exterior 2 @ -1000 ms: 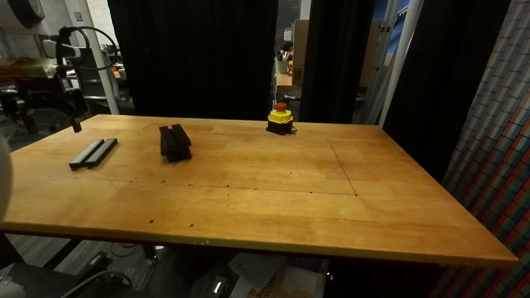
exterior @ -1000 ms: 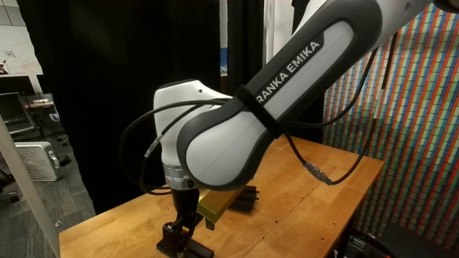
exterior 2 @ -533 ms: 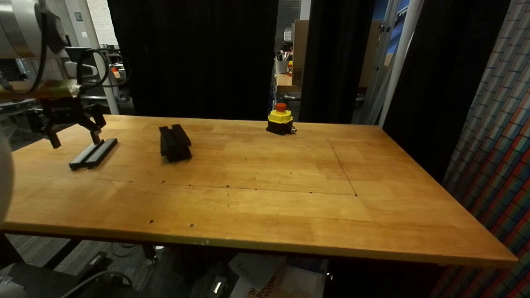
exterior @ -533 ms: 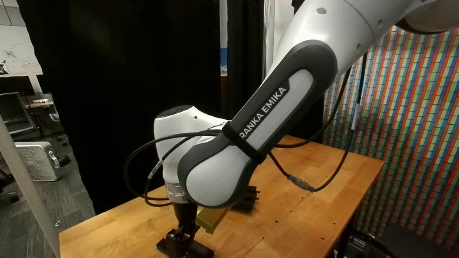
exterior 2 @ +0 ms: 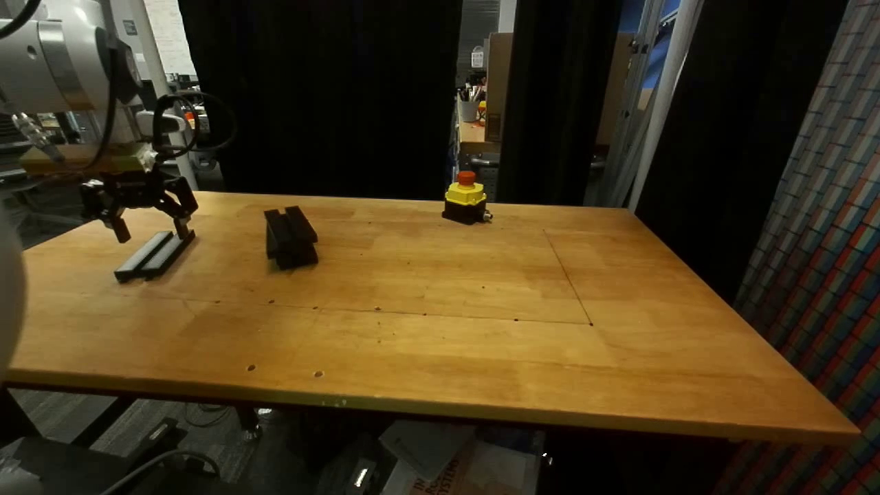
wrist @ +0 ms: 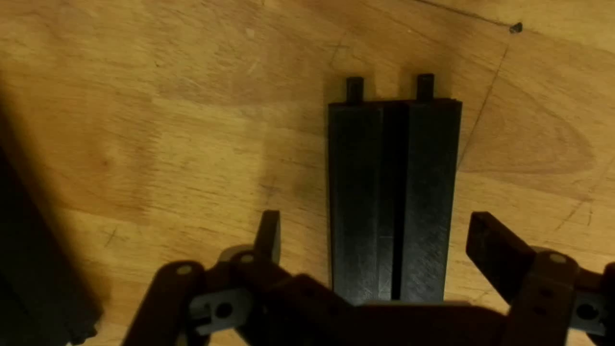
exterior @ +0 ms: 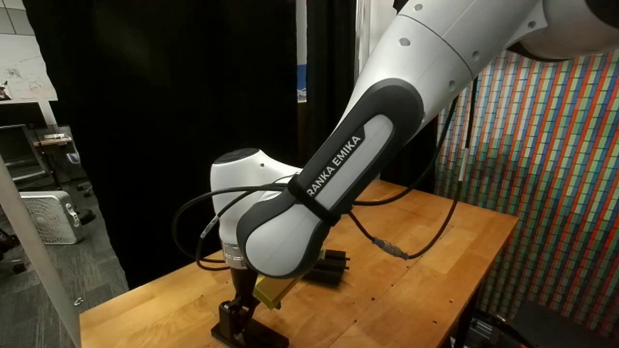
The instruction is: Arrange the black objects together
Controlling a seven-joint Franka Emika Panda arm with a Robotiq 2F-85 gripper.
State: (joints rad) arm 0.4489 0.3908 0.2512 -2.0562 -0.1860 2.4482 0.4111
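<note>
Workpiece: two matte black bars [wrist: 370,202], laid side by side on the desk [exterior 2: 447,357]. In the wrist view their long axis runs 12 to 6 o'clock, with pegs [wrist: 354,91] at the 12 o'clock end; the 6 o'clock end passes behind the body of the claw [wrist: 375,223].

Key relation: the bars lie between the fingers, and the claw's closing line runs 9 to 3 o'clock, square across the long axis. The gap to the 3 o'clock finger [wrist: 499,254] is narrower than that to the 9 o'clock finger [wrist: 270,235]; a slight shift toward 3 o'clock would probably even the fit.

Claw state: released, jaws spread wide, nothing grasped. Whether the fingertips are low enough to grip cannot be confirmed from these angles.

Arm pose: in an exterior view, the arm [exterior: 338,179] slopes from 1–2 o'clock down to 7–8 o'clock; its last section drops toward 6 o'clock.

Surroundings: in an exterior view, the black stack [exterior 2: 292,237] stands near 3 o'clock from the bars, well apart, and is the likely destination. Beyond it sits the yellow-and-red button [exterior 2: 466,196].
</note>
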